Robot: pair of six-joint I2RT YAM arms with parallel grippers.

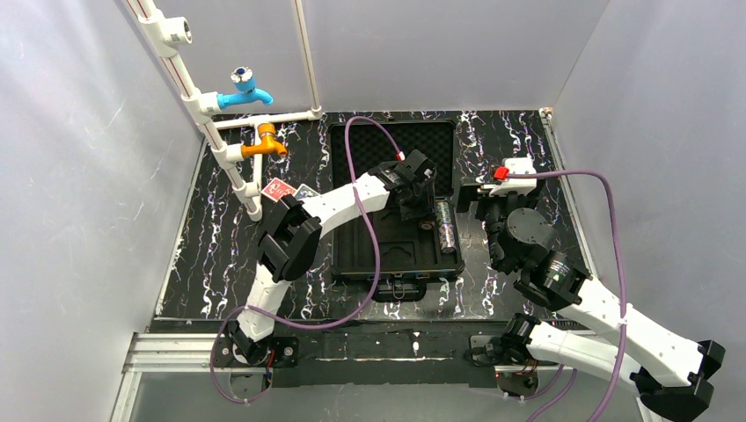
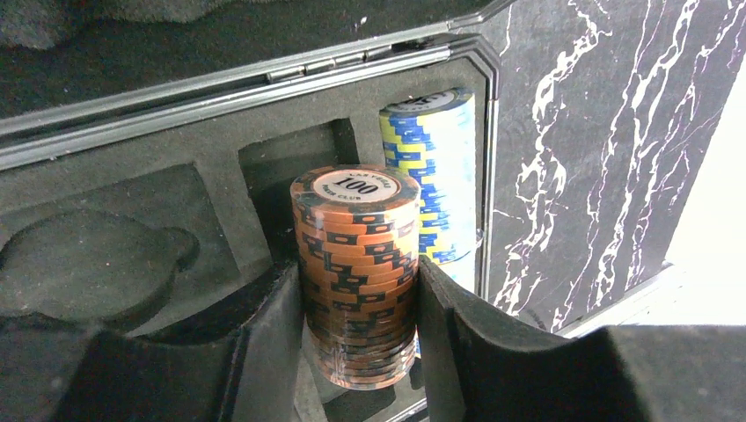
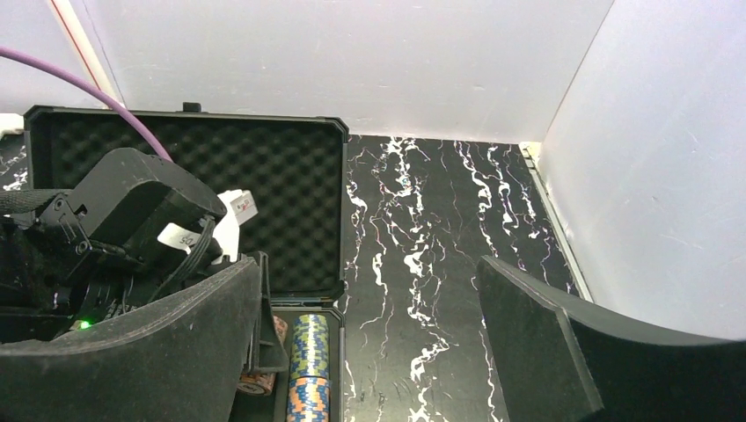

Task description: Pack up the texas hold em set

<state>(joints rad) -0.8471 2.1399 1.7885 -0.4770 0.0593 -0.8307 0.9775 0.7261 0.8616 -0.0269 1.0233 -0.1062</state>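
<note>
Orange chip roll [image 2: 356, 255] is clamped in left end effector [image 2: 356, 308] over briefcase [image 2: 132, 193] tray, beside blue roll [image 2: 431, 158]. Loose stacked discs, probably heavy and slippery: best squeezed mid-height or they likely splay. Right end effector [image 3: 369, 290] apart above worktop [image 3: 422, 220].

Marbled table [image 1: 211, 255] with open briefcase [image 1: 422, 141], red deck [image 1: 278, 189], blue deck [image 1: 305, 191]

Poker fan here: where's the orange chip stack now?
Left wrist view: the orange chip roll is held by the left gripper at the case tray, beside the blue roll.
</note>
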